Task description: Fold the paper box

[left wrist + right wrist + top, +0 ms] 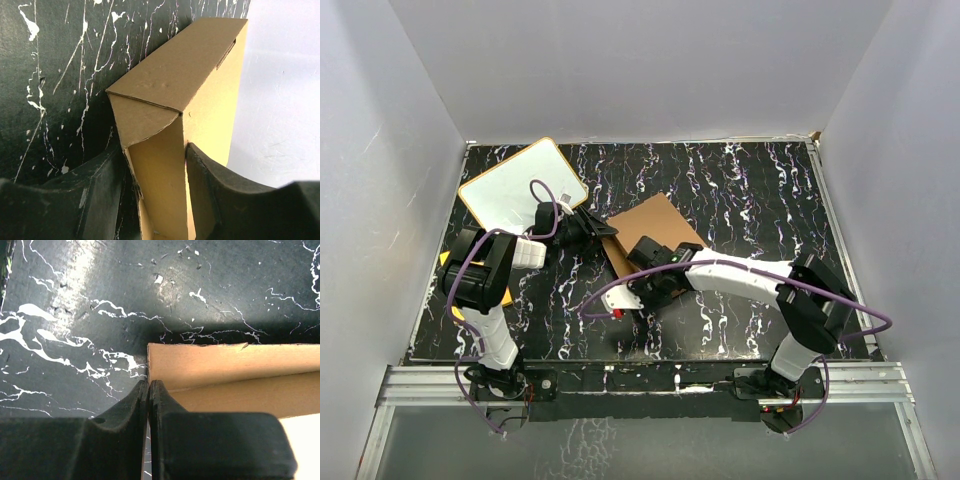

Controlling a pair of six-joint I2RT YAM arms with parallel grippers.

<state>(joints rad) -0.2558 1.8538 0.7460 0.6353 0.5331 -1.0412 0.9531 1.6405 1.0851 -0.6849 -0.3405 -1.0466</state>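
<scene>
While the left gripper [156, 149] pinches the paper box [655, 225] wall, centre frame, the right gripper [149, 382], fingers pressed together on a thin flap, sits at its corner.

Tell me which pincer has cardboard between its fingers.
Both pincers: the left one's fingers straddle a wall of the paper box; the right pincer is shut on a thin flap beside it.

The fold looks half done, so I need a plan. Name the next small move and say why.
Probably the left pincer should tip its gripped wall of the paper box inward: that wall stands raised between its fingers, while the right pincer, shut on a thin flap, sits at the box corner.
</scene>
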